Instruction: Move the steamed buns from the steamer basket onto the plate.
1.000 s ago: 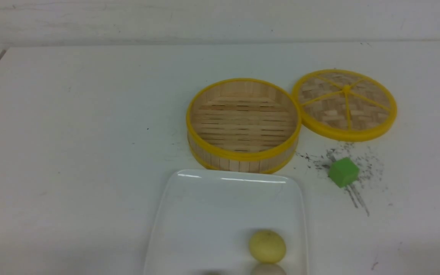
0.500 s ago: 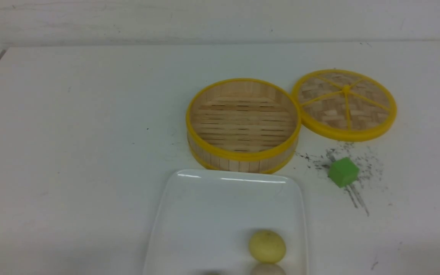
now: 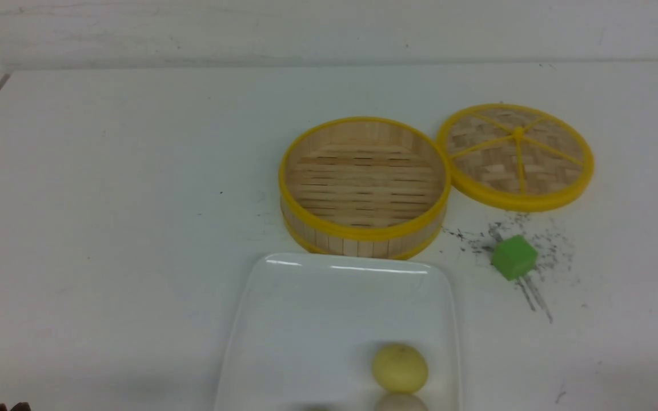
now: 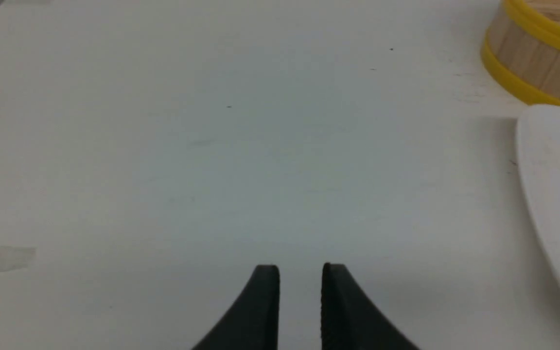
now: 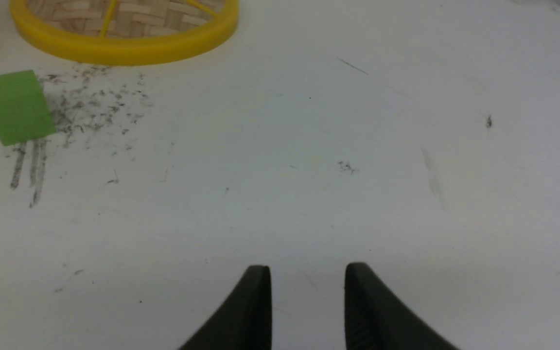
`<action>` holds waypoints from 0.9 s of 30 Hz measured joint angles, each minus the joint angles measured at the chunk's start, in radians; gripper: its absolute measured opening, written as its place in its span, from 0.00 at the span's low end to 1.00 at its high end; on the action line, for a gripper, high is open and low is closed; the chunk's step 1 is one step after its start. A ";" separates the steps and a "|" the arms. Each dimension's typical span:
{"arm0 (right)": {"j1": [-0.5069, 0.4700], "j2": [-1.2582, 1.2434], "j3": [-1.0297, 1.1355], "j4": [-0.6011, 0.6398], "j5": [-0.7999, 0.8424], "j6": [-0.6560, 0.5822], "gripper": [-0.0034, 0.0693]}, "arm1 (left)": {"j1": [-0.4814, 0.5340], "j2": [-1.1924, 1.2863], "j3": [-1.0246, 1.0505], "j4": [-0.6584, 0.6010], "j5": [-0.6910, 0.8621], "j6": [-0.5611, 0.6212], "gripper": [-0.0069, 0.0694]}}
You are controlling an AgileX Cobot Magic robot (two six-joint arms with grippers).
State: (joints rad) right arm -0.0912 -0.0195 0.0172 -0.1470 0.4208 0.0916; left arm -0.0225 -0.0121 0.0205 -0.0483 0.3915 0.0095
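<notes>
Since the earlier frames only a dark tip of the left gripper point(image 3: 9, 407) has edged into the near-left corner; nothing else shifted. White table point(image 3: 106, 228): glossy white rectangular plate point(image 3: 283, 319) near centre carries the pale yellow round bun point(image 3: 400, 367), an off-white one point(image 3: 400, 403) just nearer. Round bamboo-slat steamer basket point(image 3: 363, 234), far of the plate, looks empty. Both grippers parted, gripping nothing; left gripper point(image 4: 300, 272) has the plate on its right, right gripper point(image 5: 307, 272) is over bare table. Judgement: nothing left to fetch.

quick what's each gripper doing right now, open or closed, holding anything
Left gripper: open by a narrow gap, holding nothing.
Right gripper: open, holding nothing.
</notes>
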 joint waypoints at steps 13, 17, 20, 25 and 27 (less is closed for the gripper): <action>0.000 0.000 0.000 0.000 0.000 0.000 0.38 | 0.007 0.000 0.000 0.013 -0.001 0.000 0.30; 0.000 0.000 0.000 0.000 0.000 0.000 0.38 | 0.007 0.000 0.000 0.015 -0.001 0.000 0.30; 0.000 0.000 0.000 0.000 0.000 0.000 0.38 | 0.007 0.000 0.000 0.015 -0.001 0.000 0.30; 0.000 0.000 0.000 0.000 0.000 0.000 0.38 | 0.007 0.000 0.000 0.015 -0.001 0.000 0.31; 0.000 0.000 0.000 0.000 0.000 0.000 0.38 | 0.007 0.000 0.000 0.015 -0.001 0.000 0.32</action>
State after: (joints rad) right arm -0.0912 -0.0195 0.0172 -0.1470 0.4208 0.0916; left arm -0.0157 -0.0121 0.0205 -0.0334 0.3907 0.0095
